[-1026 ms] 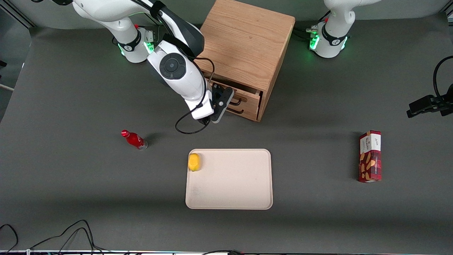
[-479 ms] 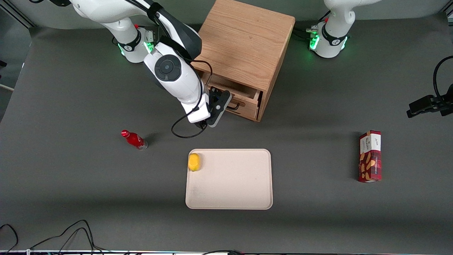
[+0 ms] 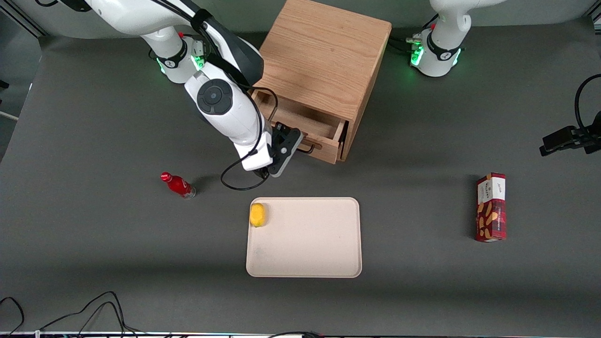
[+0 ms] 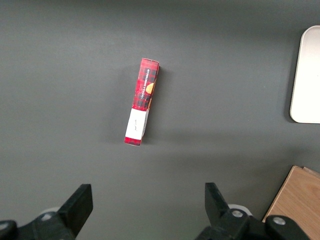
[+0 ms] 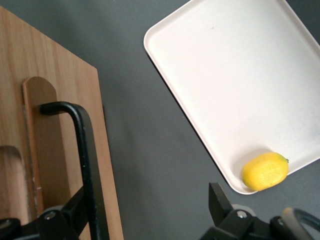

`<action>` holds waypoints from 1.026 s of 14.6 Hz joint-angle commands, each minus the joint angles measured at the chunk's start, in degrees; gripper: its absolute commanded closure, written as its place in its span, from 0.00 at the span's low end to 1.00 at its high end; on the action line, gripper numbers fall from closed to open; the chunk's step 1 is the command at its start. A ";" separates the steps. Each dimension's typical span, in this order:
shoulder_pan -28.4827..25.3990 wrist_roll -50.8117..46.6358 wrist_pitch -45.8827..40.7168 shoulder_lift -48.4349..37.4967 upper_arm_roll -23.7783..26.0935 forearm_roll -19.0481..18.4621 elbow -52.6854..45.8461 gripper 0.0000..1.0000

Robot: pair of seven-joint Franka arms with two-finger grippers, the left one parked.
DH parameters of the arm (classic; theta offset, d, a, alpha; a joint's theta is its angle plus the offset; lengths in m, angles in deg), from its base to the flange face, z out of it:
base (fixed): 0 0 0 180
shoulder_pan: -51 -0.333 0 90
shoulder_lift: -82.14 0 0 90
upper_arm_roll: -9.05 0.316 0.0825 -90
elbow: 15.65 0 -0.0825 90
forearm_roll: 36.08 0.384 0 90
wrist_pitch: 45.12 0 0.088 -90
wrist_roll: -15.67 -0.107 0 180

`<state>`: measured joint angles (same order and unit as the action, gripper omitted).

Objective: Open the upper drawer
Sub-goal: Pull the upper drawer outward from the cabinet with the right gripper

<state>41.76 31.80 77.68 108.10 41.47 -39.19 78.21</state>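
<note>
Front view, scanned across. Red bottle (image 3: 178,185) lies on its side on the dark tabletop (image 3: 94,244), toward the working arm's end. Right arm (image 3: 225,108) reaches down in front of the cabinet (image 3: 324,61). Hand (image 3: 292,146) sits at the black bar handle (image 3: 307,149) of the upper drawer (image 3: 307,123), at the handle's end toward the working arm.

Wrist view: one finger (image 5: 75,210) lies against the handle bar (image 5: 87,165); the second finger (image 5: 220,202) stands well apart over bare tabletop. Fingers spread, not clamped on the bar. Whether the finger actually touches the bar: cannot tell.

Upper drawer stands pulled part-way out of the cabinet; its plain wooden box shows open from above, nothing seen inside. Drawer front faces the front camera.

Cream tray (image 3: 310,249) lies nearer the front camera than the cabinet. Lemon (image 3: 258,214) rests in the tray, against the rim at the corner nearest the bottle.

Red patterned snack box (image 3: 491,207) lies flat toward the parked arm's end, well apart from the tray.
</note>
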 commanded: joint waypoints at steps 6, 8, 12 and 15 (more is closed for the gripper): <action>-0.07 -1.10 0.06 3.31 -1.22 -2.68 -5.18 0.00; -0.25 -1.10 -0.02 3.83 -2.09 -2.77 -5.97 0.00; -0.34 -1.19 -0.20 4.98 -2.54 -4.79 -7.29 0.00; -0.07 -1.10 -0.38 5.42 -2.63 -5.14 -7.91 0.00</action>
<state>41.81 31.80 77.68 111.73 38.78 -42.29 72.71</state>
